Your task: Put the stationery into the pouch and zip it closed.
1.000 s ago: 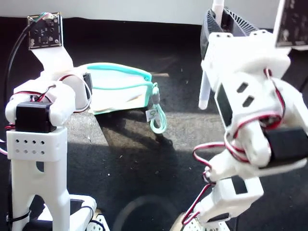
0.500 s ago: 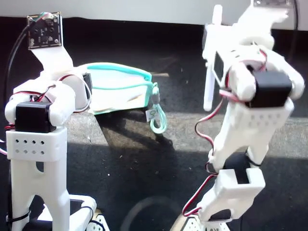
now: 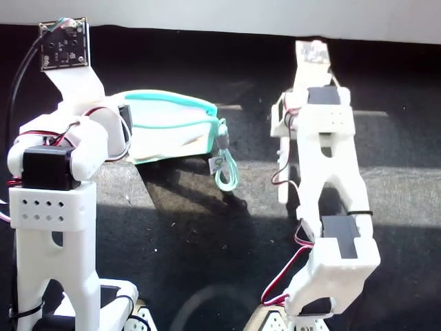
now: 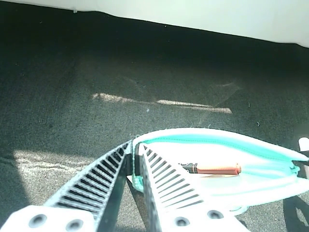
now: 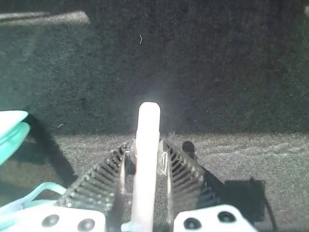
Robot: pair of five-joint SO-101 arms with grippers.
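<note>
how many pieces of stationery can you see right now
2. A reddish crayon lies inside the open pouch. A white pen is clamped in the right gripper, apart from the pouch. More may be hidden deeper inside the pouch.

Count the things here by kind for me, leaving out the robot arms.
Pouch: 1
Red crayon, lying in the pouch: 1
White pen: 1
Total: 3
</note>
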